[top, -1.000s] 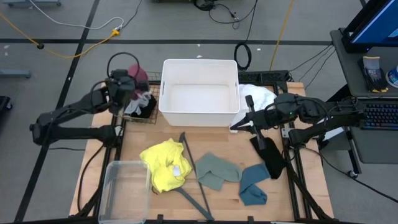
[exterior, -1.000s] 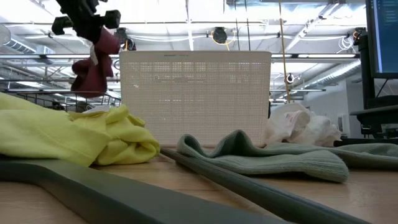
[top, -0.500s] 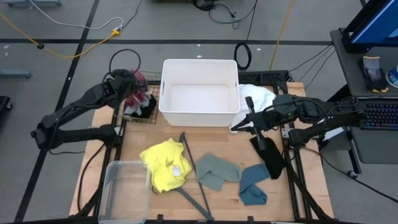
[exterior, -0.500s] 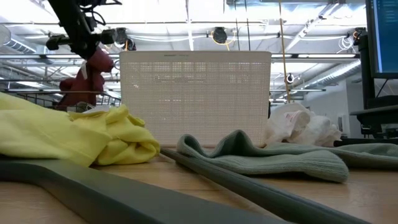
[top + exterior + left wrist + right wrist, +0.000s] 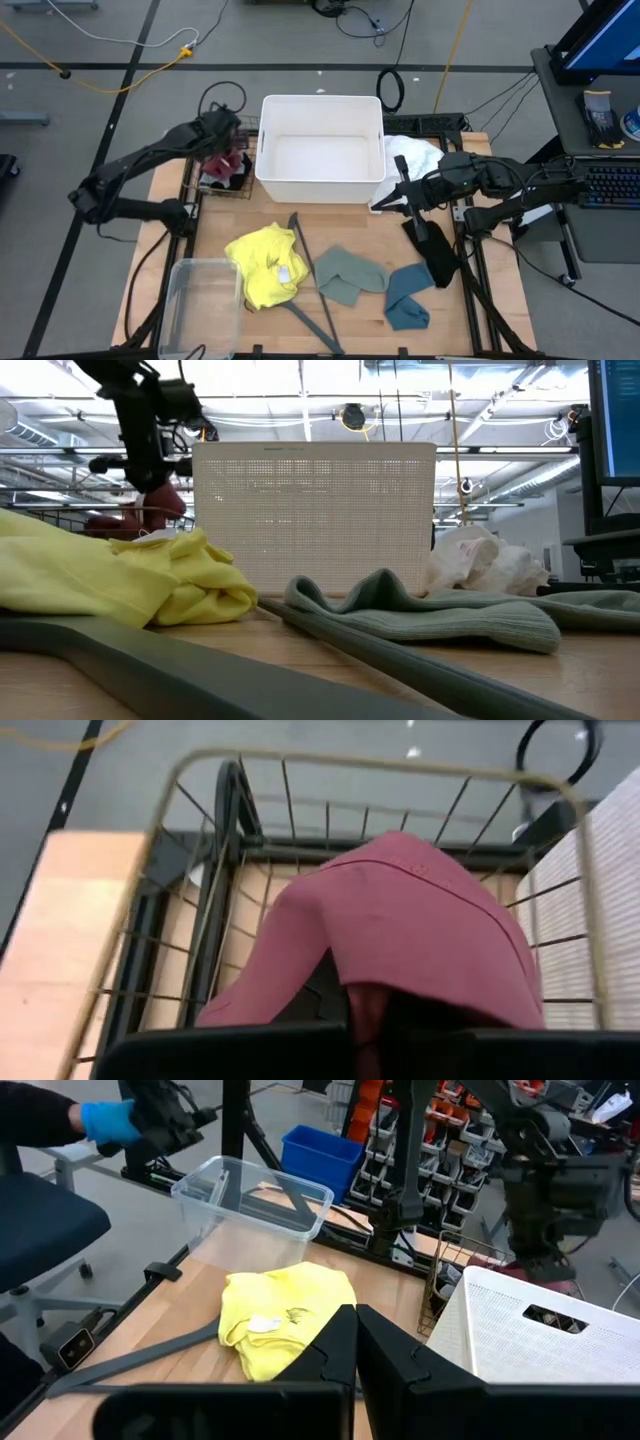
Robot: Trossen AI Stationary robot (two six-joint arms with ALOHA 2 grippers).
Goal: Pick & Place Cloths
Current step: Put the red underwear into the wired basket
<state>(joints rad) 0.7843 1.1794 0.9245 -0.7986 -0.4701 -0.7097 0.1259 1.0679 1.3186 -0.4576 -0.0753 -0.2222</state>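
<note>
While the left claw dips into the wire basket pinching the maroon cloth, the right claw hovers pressed together beside the white bin.

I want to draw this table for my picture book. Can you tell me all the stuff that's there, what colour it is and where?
Bin: one, white, back middle of the table.
Wire basket: one, left of the bin.
Maroon cloth: one, held over the wire basket.
Yellow cloth: one, front left.
Sage green cloth: one, front middle.
Teal cloth: one, front right.
Black cloth: one, right edge.
White cloth: one, right of the bin.
Hanger: one, dark grey, front middle.
Clear tub: one, front left corner.
Left hand: shut on the maroon cloth.
Right hand: shut, empty, beside the bin.
</note>
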